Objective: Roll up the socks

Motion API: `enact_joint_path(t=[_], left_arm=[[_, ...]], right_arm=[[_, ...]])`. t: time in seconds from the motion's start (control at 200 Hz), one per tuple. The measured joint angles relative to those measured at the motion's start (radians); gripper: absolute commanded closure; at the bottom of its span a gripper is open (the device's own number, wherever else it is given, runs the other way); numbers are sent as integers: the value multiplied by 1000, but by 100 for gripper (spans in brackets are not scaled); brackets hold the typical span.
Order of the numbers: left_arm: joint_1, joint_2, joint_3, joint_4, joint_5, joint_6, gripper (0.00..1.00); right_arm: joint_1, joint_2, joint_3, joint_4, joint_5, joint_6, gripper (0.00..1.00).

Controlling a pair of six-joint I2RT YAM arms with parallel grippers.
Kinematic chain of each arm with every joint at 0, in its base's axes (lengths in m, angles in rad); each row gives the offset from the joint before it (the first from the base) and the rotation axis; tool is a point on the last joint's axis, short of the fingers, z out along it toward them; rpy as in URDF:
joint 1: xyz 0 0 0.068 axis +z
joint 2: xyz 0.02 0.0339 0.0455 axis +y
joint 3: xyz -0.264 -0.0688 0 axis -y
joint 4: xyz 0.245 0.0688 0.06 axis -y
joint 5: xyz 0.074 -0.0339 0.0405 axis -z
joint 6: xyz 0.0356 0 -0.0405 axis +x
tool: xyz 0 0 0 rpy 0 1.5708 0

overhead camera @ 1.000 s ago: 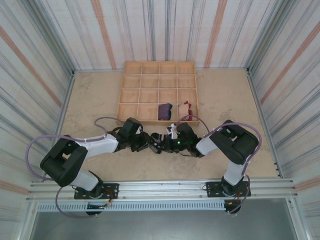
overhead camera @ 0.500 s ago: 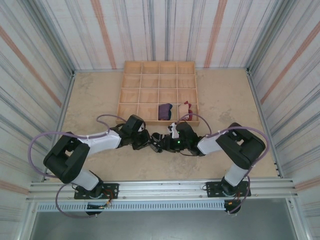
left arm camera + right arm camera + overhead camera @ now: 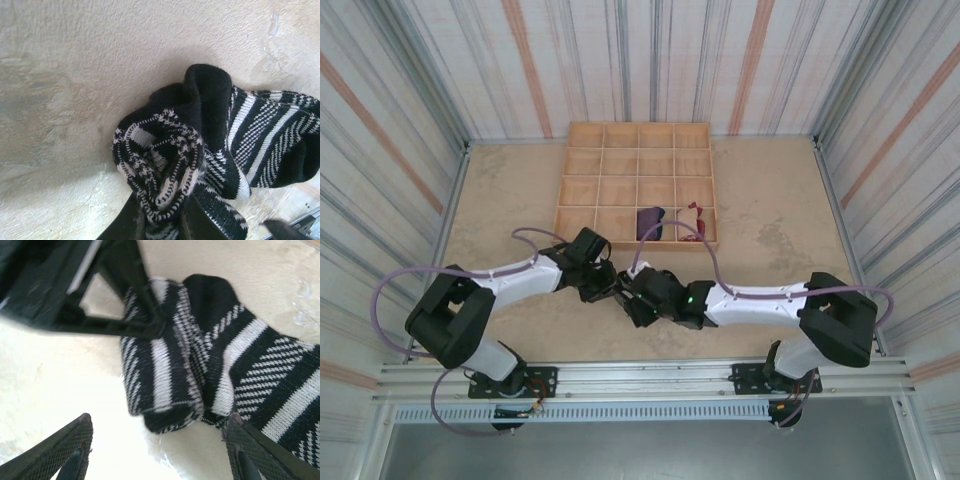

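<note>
A wooden tray [image 3: 563, 190] of square compartments sits toward the far side of the table [image 3: 500, 190], and everything else is placed from it. On the near side of the tray, just off its front edge and below its second column from the left, the left gripper [image 3: 612, 287] reaches in from the left. Its jaws are clenched on the rolled end of the striped sock [image 3: 165, 155]. In the left wrist view the two dark fingers [image 3: 131, 222] press in from either side of the tight black-and-white coil. The striped sock lies on the bare table in front of the tray's front edge, below its middle columns. One end is wound into a roll, while the rest spreads flat to the right in bands of stripes and diagonal hatching, a plain black fold rising just behind the roll. Immediately to the right, also in front of the tray, is the right gripper [image 3: 157, 421]. Its jaws are released and stand wide apart, one textured pad [image 3: 60, 452] on each side of the roll, neither touching the fabric. Inside the tray, the purple sock [image 3: 649, 222] sits bunched in the front row, third compartment from the left. The tan sock [image 3: 695, 213], showing dark red, lies in the front row's rightmost compartment beside it.
</note>
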Motion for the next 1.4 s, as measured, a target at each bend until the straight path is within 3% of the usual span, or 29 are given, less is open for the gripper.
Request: enact_joint_path(t=[0.215,0.396,0.471,0.546,0.676,0.711,0.801,0.927,1.007,1.207,1.398], left_arm=[[0,6,2,-4,21,0,100],[5,10,5,-4,25,-3,100],[14,11,5,-3,26,-3,100],[17,11,5,-3,26,-5,100],[17,10,5,-1,26,-5,86],[17,9,4,2,24,-5,81],[17,2,2,8,22,-7,72],[13,-21,0,8,28,-8,50],[13,-48,-1,7,37,3,41],[53,-125,-1,-5,67,57,38],[74,-140,-1,-17,79,106,40]], right_arm=[[127,93,4,58,210,-135,35],[158,205,38,73,309,-186,42],[159,226,51,74,335,-189,53],[160,232,56,71,349,-196,71],[159,232,56,70,353,-195,98],[158,232,55,70,349,-189,100],[148,230,46,80,329,-174,100],[114,194,-11,137,276,-167,100],[87,146,-78,195,227,-166,100],[-1,63,-202,329,56,-166,100],[-150,0,-289,422,-214,-93,100]])
